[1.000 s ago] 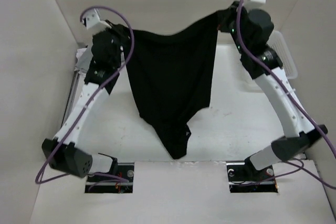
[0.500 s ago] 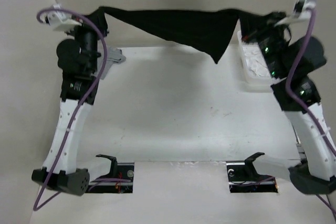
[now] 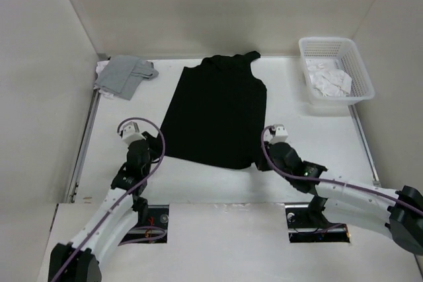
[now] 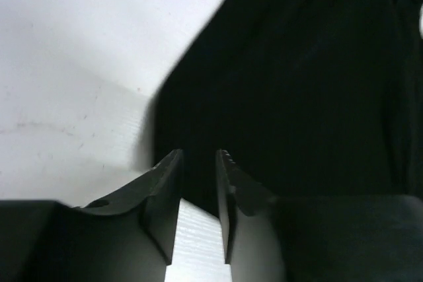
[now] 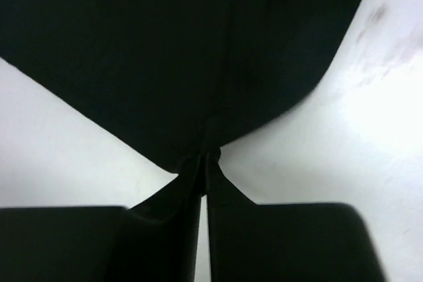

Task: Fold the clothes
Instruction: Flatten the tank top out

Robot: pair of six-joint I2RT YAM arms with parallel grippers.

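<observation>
Though thin, smooth flat black top (image 3: 215,113)

I find the black sleeveless top (image 3: 215,113) spread flat mid-table (image 3: 317,138), straps toward the far edge, hem nearest me, lying slightly skewed, fabric mostly smooth.

White links (image 3: 109,212), purple cables (image 3: 161,148), black left gripper (image 4: 198,154)
</observation>
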